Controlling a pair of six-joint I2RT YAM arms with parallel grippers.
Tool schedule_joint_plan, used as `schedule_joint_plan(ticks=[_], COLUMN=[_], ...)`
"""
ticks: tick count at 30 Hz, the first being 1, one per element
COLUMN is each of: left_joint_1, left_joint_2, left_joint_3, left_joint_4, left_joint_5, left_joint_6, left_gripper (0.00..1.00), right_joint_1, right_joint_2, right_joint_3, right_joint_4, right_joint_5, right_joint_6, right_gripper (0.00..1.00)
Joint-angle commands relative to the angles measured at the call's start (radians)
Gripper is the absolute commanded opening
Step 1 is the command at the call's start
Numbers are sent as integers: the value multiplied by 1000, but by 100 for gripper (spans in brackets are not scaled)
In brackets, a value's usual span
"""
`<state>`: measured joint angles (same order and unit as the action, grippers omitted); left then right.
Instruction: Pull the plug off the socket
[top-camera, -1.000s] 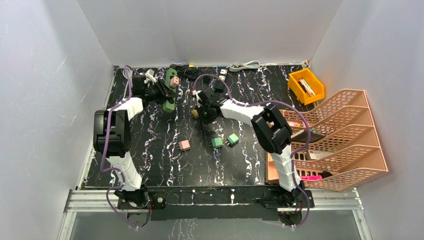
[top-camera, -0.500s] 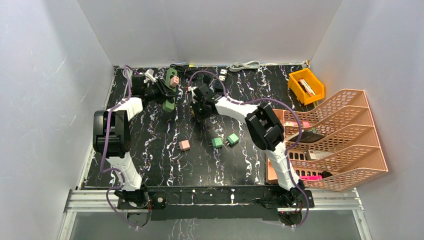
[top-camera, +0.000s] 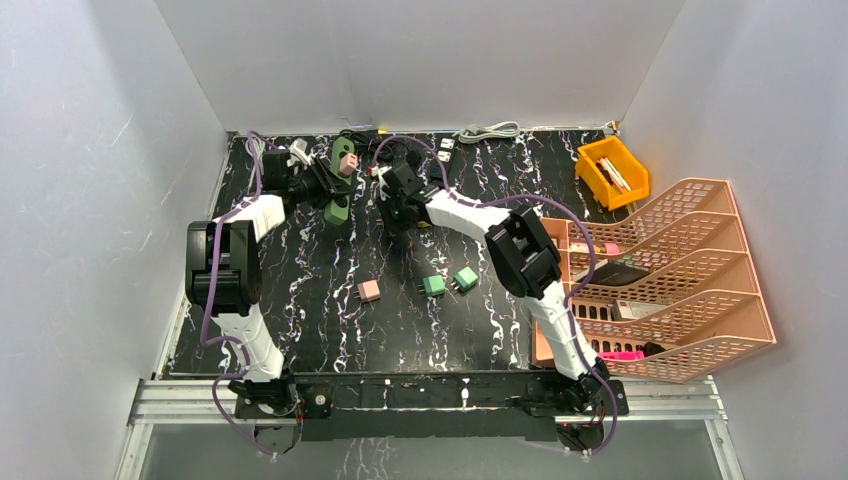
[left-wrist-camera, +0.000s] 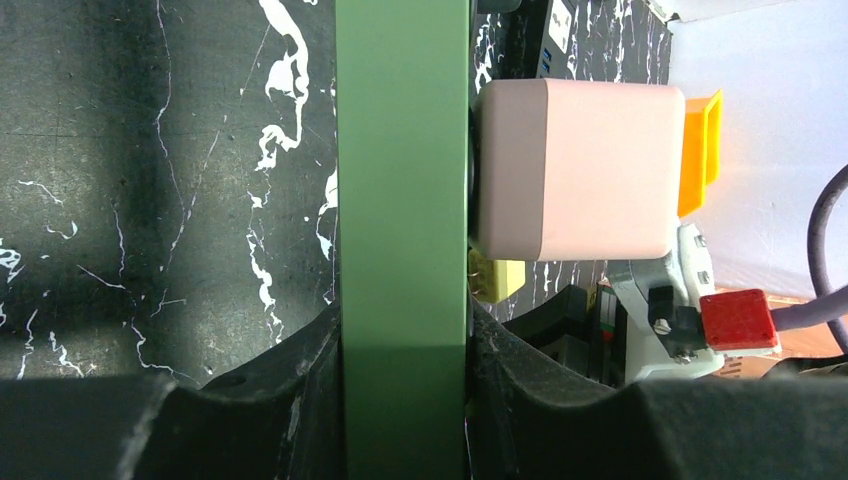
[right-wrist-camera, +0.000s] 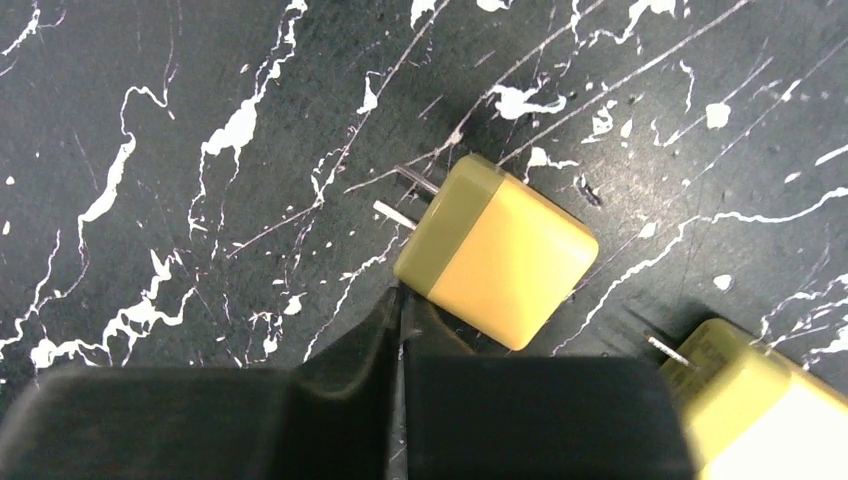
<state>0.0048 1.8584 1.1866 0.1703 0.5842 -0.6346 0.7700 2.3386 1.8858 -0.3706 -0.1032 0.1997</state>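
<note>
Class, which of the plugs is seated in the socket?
The pink plug in the green socket held by the left gripper; the yellow plugs, green plugs and second pink plug lie loose, unplugged.

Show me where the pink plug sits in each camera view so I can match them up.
Top external: pink plug, upper left of centre, on the green socket.
Left wrist: upper right of centre, on the socket's right face.
Right wrist: not in it; only yellow plugs.
Shared landmark: the green socket, in top and left wrist views.
</note>
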Motion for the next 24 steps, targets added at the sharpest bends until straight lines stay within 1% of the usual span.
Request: schedule_joint_plan(ticks=[1, 2, 4, 5, 6, 8, 9, 13, 15, 18, 22, 24], left_joint_1=[7, 7, 2, -5, -14, -42, -60, -133, -142, -147, -149, -150], left_joint_2=[-91, -95, -105, -108, -111, -123, -133, -207, -241, -295, -338, -342], left_joint_3=[31, 25, 9, 7, 8, 2, -8, -78, -119, -185, -224, -226], left_joint_4=[47, 51, 64, 59, 47, 30, 31, 88, 133, 211, 264, 263], left_joint_5=[37, 35, 17, -1, -23, -83, -126, -241, -254, -265, -272, -270], left_joint_6=[18, 24, 28, 35, 50, 79, 94, 141, 131, 108, 88, 87], left_gripper=[0, 0, 0, 0, 0, 0, 0, 0, 0, 0, 0, 0], right_joint_1=[-31, -35, -50, -60, -81, -117, -137, -203, -211, -214, -216, -215], right_joint_2=[-144, -198, -317, -371, -415, -457, -450, -309, -244, -164, -66, -49], right_joint_3=[-25, -66, -177, -228, -267, -292, -272, -60, 22, 105, 207, 214], right_joint_4=[80, 122, 277, 340, 395, 456, 455, 398, 385, 378, 334, 343], right_joint_5=[-56, -90, -127, -136, -147, -179, -204, -338, -379, -387, -424, -445], right_joint_6=[-22, -20, 14, 41, 78, 182, 226, 398, 452, 505, 573, 594], right_gripper=[29, 42, 65, 73, 77, 82, 83, 87, 90, 93, 92, 92])
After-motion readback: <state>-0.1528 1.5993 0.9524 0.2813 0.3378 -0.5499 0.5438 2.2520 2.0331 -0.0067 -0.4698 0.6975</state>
